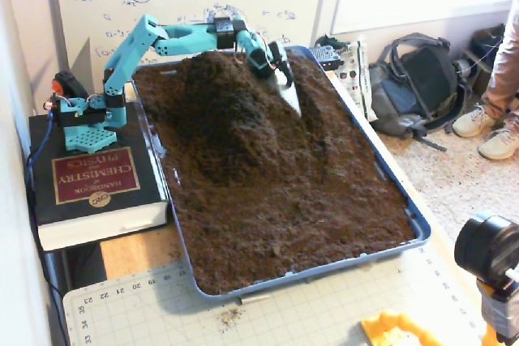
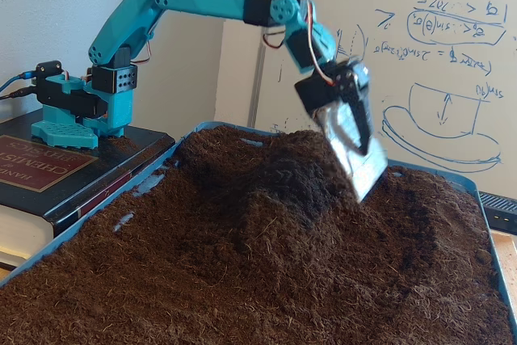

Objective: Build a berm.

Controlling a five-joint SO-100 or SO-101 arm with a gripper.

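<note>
Berm (image 1: pixel 223 111) heaped at tray's (image 1: pixel 422 224) far end, long axis toward near edge; gripper (image 2: pixel 359 171) raised above (open or clamped: cannot tell).

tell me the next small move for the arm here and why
Probably swing the gripper toward the tray's right side in a fixed view, then lower its scoop blade into the flatter soil there to pull more toward the berm. The blade hangs lifted clear above the soil at the far end of the tray, and the mound is short and lumpy, not yet a long ridge.
</note>
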